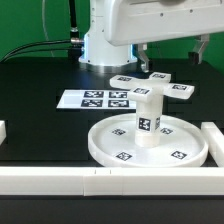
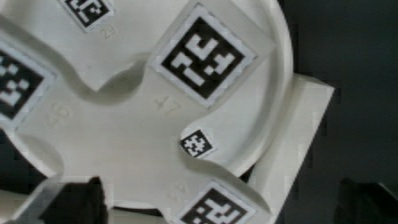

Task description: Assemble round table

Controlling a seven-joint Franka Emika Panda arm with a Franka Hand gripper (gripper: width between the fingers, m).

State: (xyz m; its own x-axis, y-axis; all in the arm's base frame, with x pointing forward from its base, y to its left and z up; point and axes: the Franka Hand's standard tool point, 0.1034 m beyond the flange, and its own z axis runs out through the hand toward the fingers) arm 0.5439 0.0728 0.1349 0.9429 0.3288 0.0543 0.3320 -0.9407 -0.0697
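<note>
A black counter holds loose white plastic furniture parts, each carrying black-and-white square tags. Toward the exterior view's left of the middle, the marker board [image 1: 100, 99] lies flat on the counter. Right of it, near the front edge, sits the large round rimmed disc [image 1: 115, 143], and the short thick cylinder leg [image 1: 148, 118] stands upright on its centre. On top of the leg, above the disc, the cross-shaped foot [image 1: 153, 86] lies flat, its tagged arms spread out. A long white bar [image 1: 60, 178] runs along the front edge and meets a shorter bar [image 1: 213, 140] at the front right corner. The white robot arm [image 1: 125, 25] hangs above the back of the counter, over the foot. In the wrist view, two dark fingertips [image 2: 75, 196] stand apart with nothing between them, so the gripper [image 2: 43, 203] is released, hovering above the tagged foot [image 2: 125, 110].
</note>
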